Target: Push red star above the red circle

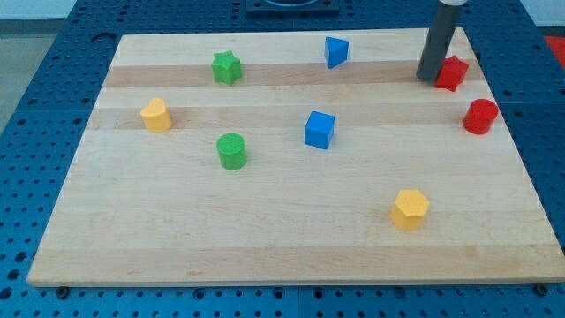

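The red star (454, 72) lies near the board's top right corner. The red circle (481, 116) stands just below it and slightly to the right, near the right edge. My tip (429, 79) rests on the board right at the star's left side, touching or almost touching it. The dark rod rises from there to the view's top.
A blue wedge-like block (335, 51) is at top centre, a green star (227, 67) at top left, a yellow block (156, 115) at left, a green circle (232, 151) and a blue cube (320, 130) mid-board, and a yellow hexagon (410, 209) at lower right. The wooden board (282, 247) sits on a blue pegboard.
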### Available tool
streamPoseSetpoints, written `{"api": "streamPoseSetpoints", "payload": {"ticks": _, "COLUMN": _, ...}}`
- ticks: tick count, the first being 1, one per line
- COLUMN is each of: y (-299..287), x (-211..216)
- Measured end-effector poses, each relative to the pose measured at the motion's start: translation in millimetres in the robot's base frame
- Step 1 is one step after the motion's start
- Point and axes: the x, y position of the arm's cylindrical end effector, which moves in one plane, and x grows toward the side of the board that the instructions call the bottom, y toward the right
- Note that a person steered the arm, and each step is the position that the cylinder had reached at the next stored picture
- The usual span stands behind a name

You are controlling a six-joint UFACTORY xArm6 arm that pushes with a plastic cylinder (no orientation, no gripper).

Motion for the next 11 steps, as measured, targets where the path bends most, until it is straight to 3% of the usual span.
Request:
{"api": "streamPoseSetpoints", "payload": {"ticks": 3, "y": 2.2, "x": 0.0}}
{"api": "streamPoseSetpoints", "payload": {"ticks": 5, "y": -6.9, "x": -36.1}}
{"api": "streamPoseSetpoints", "payload": {"ticks": 8, "y": -6.9, "x": -50.9}}
{"api": "streamPoseSetpoints", "payload": {"ticks": 11, "y": 4.5, "x": -49.9}}
